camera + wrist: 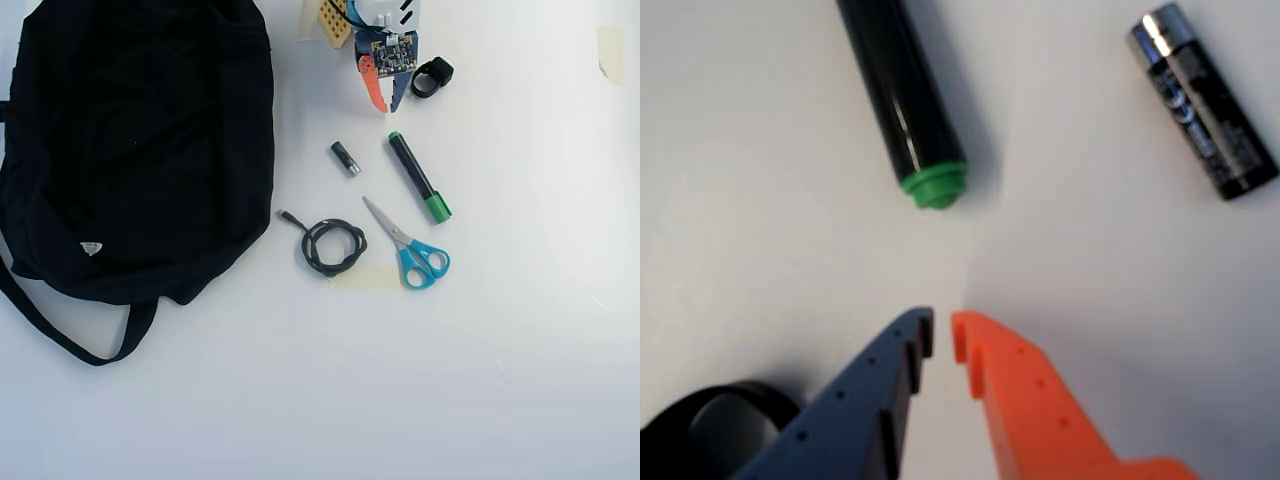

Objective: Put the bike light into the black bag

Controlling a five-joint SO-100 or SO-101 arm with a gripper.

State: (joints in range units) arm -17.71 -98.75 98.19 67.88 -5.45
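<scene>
The bike light, a small black chunky piece with a ring loop, lies at the top of the overhead view, just right of my gripper. In the wrist view the bike light shows at the bottom left, partly hidden behind the blue finger. The gripper is shut with only a thin slit between the blue and orange fingertips and nothing in it, hovering over bare table. The black bag fills the left of the overhead view, well away from the gripper.
A black marker with a green cap and a black battery with a silver end lie just ahead of the fingertips. Further on lie a coiled black cable and blue-handled scissors.
</scene>
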